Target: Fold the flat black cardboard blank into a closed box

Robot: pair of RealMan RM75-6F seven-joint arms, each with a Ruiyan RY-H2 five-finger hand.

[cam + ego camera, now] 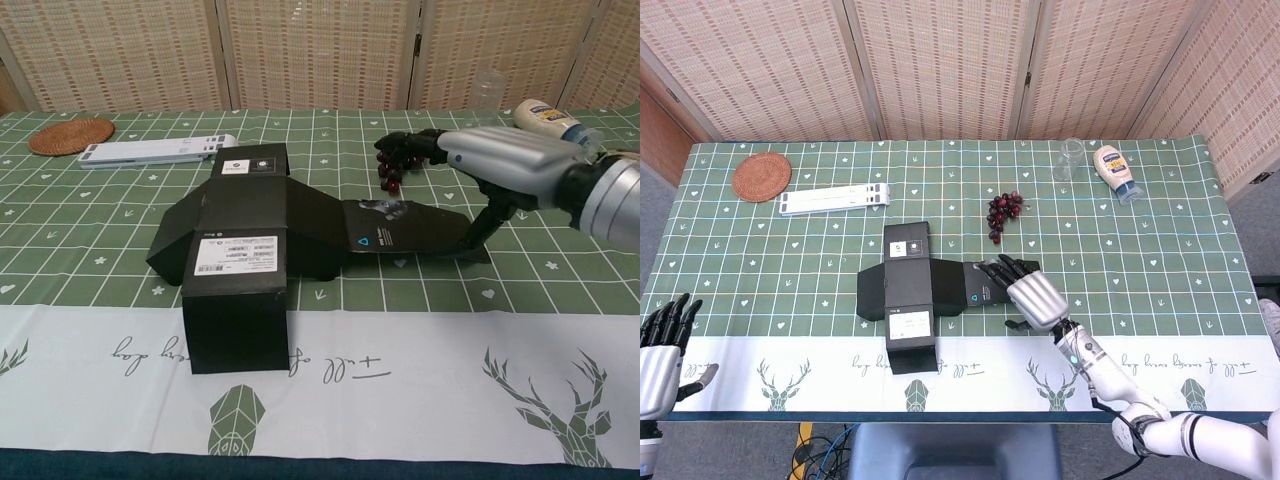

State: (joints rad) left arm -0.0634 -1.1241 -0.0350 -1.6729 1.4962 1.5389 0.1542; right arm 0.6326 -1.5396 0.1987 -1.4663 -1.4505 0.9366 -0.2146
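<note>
The black cardboard blank (910,288) lies spread out mid-table, its middle panels raised a little and a long flap (415,230) reaching right. My right hand (1028,293) hovers over that right flap, fingers stretched out and apart toward the blank's middle. In the chest view the right hand (505,160) is above the flap, and its thumb reaches down to the flap's far right end. It holds nothing. My left hand (660,348) stays at the table's front left corner, fingers apart, far from the blank and empty.
A bunch of dark grapes (1004,210) lies just behind the flap. A clear glass (1071,158) stands and a mayonnaise bottle (1116,172) lies at the back right. A white folding stand (835,199) and a woven coaster (762,176) sit at the back left.
</note>
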